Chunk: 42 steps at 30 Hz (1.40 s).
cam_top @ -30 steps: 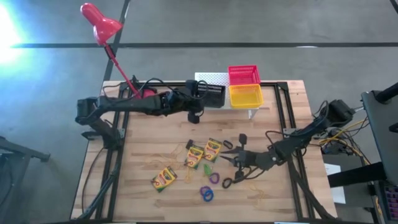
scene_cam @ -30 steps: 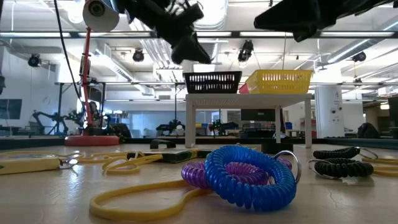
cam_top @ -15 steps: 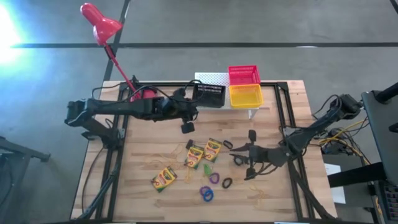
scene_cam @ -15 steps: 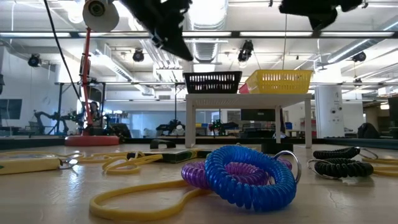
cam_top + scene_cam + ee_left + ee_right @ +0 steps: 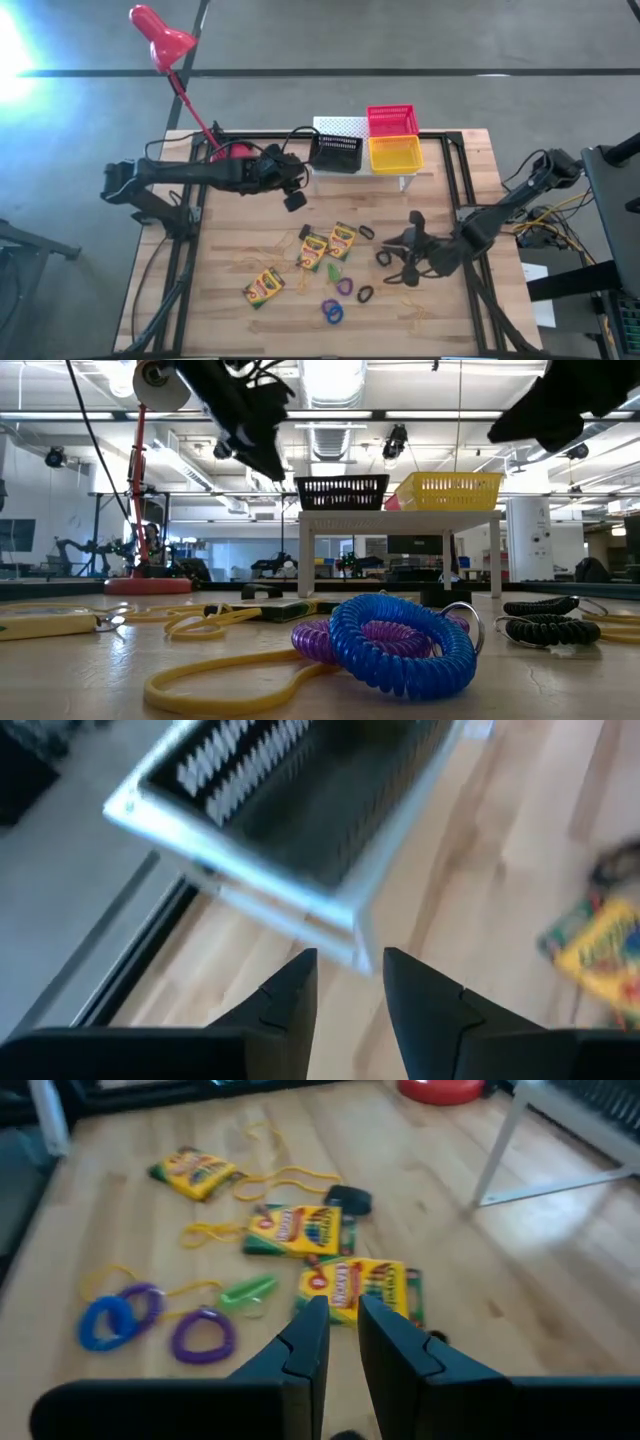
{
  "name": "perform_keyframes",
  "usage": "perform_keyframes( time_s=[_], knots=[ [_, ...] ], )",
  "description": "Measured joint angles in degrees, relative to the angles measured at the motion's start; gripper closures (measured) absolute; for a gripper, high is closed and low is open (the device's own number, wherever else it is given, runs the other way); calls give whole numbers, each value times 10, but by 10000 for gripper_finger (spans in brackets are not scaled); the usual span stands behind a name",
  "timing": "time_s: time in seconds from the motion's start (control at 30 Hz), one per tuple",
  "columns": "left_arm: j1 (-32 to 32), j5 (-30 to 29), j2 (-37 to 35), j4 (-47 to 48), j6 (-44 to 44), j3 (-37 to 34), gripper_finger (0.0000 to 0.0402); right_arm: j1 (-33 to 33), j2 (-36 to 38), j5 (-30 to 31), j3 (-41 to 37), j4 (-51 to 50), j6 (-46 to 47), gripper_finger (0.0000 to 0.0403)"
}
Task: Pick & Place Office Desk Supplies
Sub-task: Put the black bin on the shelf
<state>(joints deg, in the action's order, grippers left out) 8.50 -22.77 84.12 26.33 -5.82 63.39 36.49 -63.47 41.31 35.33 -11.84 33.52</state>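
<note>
In the left wrist view, crayon box [image 5: 600,952] blurred, edge-cropped.

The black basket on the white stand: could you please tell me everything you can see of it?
The black basket is a small rectangular tray with slotted walls, plastic by the look of it. It sits upright on the white stand, at the stand's left end in the high view, with the yellow basket close beside it on the right. The low view shows its wall flaring slightly toward the rim. What lies inside cannot be made out. The left pincer hangs near its front left corner, not touching it.
</note>
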Motion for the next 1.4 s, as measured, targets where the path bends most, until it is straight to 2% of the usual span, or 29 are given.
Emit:
perform_keyframes(
  time_s=[0.27,0.47,0.53,0.63,0.73,0.87,1.13,1.4],
  knots=[
    [5,11,5,-269,41,-81,283,0,-23,8,0,5,-5,346],
    [14,43,6,-362,42,-102,283,0,-27,42,0,6,-6,346],
    [15,60,6,-355,29,-97,283,-2,-27,58,0,7,-7,346],
    [-1,122,3,-333,26,-79,283,-2,-28,72,0,8,-7,346],
    [-19,146,11,-264,26,-51,283,-3,-29,79,0,15,-10,346],
    [-19,106,55,-194,-14,-23,283,-5,-30,83,0,20,-34,346],
    [-12,16,153,-222,10,44,283,-10,-31,84,0,27,-42,346],
    [19,11,224,-233,91,129,284,-10,-31,84,0,29,-42,346]
  ],
)
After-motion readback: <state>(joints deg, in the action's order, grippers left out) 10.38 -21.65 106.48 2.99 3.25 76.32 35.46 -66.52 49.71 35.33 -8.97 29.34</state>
